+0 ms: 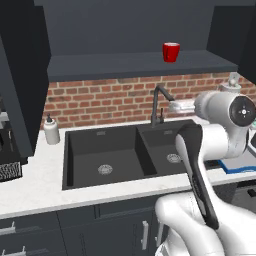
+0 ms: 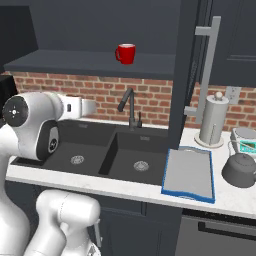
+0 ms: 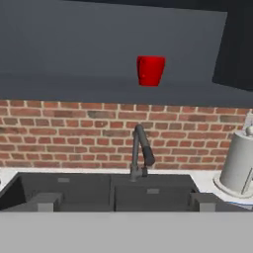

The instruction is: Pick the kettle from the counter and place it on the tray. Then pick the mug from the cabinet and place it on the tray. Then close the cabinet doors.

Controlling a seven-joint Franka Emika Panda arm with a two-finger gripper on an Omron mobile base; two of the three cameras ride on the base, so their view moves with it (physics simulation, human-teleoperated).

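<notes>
The gripper (image 3: pixel 123 202) is spread wide with nothing in it, so by my reckoning not even the first step is done: the kettle (image 2: pixel 240 170) sits on the counter (image 2: pixel 227 195) just right of the bare tray (image 2: pixel 189 174). The next move calls for swinging right onto the kettle's handle, while the mug (image 2: pixel 125 53) waits far up on the cabinet (image 2: pixel 90 62) shelf.

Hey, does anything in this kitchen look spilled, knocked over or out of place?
Nothing stands out. The mug stands upright on the cabinet shelf, the kettle sits upright on the counter beside the bare tray, and no spill shows.
</notes>
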